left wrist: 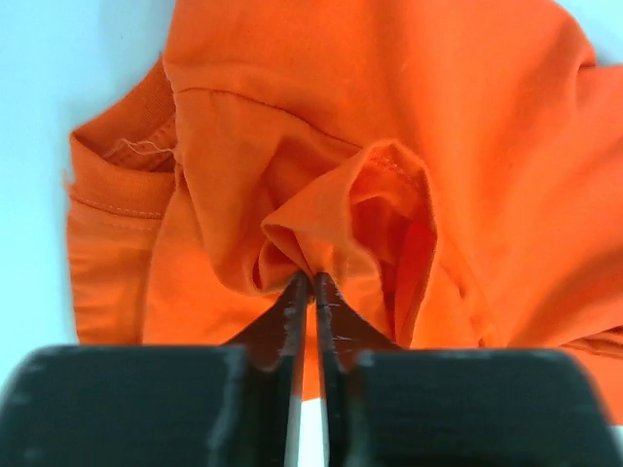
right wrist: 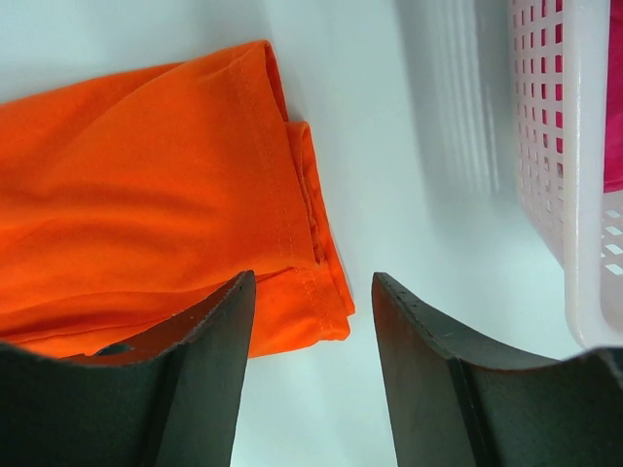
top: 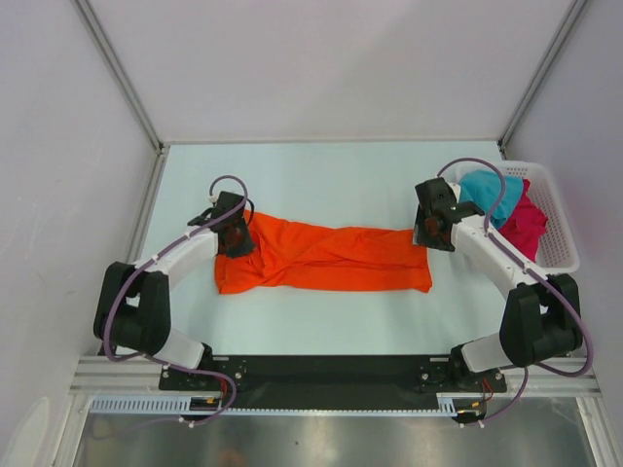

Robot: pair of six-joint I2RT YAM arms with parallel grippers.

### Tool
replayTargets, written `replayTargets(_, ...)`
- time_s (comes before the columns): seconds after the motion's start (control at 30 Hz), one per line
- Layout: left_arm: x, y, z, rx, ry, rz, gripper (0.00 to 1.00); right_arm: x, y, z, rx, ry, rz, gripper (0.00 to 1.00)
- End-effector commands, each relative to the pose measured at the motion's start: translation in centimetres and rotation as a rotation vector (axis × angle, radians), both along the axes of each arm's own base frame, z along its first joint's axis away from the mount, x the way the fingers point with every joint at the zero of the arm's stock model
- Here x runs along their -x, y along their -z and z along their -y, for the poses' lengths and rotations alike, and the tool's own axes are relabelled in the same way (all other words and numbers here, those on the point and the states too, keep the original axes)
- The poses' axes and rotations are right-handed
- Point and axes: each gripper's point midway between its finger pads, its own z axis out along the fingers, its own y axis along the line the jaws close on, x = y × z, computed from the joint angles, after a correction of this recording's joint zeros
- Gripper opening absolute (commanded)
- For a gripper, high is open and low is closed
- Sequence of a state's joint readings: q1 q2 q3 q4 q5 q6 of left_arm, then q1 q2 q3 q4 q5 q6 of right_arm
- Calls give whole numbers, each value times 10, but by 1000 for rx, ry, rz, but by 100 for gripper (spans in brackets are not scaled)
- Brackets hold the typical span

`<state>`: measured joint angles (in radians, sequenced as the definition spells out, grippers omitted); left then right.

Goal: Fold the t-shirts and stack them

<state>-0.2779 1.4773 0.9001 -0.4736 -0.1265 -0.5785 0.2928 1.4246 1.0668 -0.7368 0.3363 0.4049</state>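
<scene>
Orange shirt [top: 326, 258]: stretched out in a long, twisted band across the middle of the table [top: 321, 175], reaching from one arm to the other
Left gripper [left wrist: 312, 292]: down on the shirt's left end, and look at that, tips pressed almost together with a peak of orange cloth nipped between them
Cloth at the pinch: puckered up towards the tips, looser folds lying around it
Right gripper [right wrist: 311, 282]: over the shirt's right end, standing well apart, gripping nothing
Its fingers [right wrist: 209, 331]: one above the orange hem corner, the other above bare table just beside it; touching the cloth or not, I cannot tell
Basket [top: 557, 233]: at the table's right edge, close by the right arm
Teal shirt [top: 479, 190]: heaped in the basket, far side
Pink shirt [top: 524, 226]: heaped in the basket beside the teal, nearer side
</scene>
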Motion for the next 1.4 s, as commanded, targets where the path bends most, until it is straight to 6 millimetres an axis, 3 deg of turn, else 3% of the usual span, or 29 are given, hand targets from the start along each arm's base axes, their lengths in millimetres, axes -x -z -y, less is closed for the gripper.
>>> replayTargets(0.0, -23, -19, 7, 31, 11, 87, 2, -10, -6, 3, 17, 1, 28, 56)
replayTargets(0.37, -19, -56, -13, 5, -31, 159, 0, -8, 2, 3, 2, -2, 20, 56)
replayTargets(0.63, 10, -63, -34, -7, -66, 158, 2, -8, 4, 6, -8, -2, 23, 55)
replayTargets(0.73, 21, -61, -40, -3, -80, 160, 11, -9, 7, 4, -19, -8, 19, 55)
replayTargets(0.77, 22, -59, -40, 1, -77, 156, 21, -8, 9, 4, -21, -8, 15, 55)
replayTargets(0.83, 25, -56, -41, -1, -77, 139, 31, -9, 11, 2, -28, -12, 11, 55)
replayTargets(0.93, 22, -56, -41, -2, -81, 133, 44, -8, 12, 2, -23, -15, 7, 54)
replayTargets(1.03, 14, -60, -42, -12, -84, 141, 50, -7, 12, 4, -21, -14, 7, 55)
replayTargets(1.2, -6, -61, -42, -25, -88, 153, 52, -8, 12, 5, -21, -15, 7, 55)
replayTargets(1.37, -28, -50, -41, -39, -92, 130, 52, -9, 11, 7, -16, -12, 6, 54)
